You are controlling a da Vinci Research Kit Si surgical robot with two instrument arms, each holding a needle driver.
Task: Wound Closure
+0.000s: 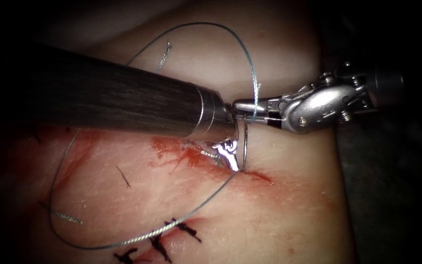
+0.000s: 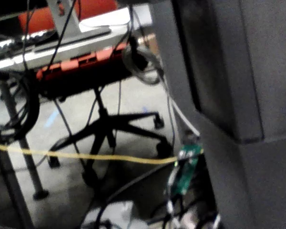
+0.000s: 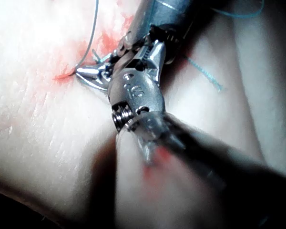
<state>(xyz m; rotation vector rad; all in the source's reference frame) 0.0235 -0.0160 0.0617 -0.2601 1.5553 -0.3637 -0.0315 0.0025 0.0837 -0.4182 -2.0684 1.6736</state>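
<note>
— Where's the needle (image 1: 245, 146) right now?

— I see it standing nearly upright just past the end of my left tool's shaft, its lower end in the tissue (image 1: 289, 215) at the cut (image 1: 257, 175), its upper end up at my right tool (image 1: 242, 106).

— Who has hold of it?

— My right tool, coming in from the right. Its jaws are clamped together on the needle near the upper end of its curve.

— And the left tool?

— My left tool (image 1: 228, 155) sits down at the cut just left of the needle, the tip pressed to the tissue beside the entry spot. Its jaws are slightly apart, and I can't make out anything between them.

— The thread?

— The thread (image 1: 137, 239) runs from the cut down and left, sweeps round in a wide loop over the left side of the tissue, climbs behind the left shaft and arcs over the top to drop across the right tool's jaws. Red fluid (image 1: 181, 154) stains the tissue left of the cut. Dark stitches (image 1: 159, 244) lie below, near the thread's lower curve.
</note>
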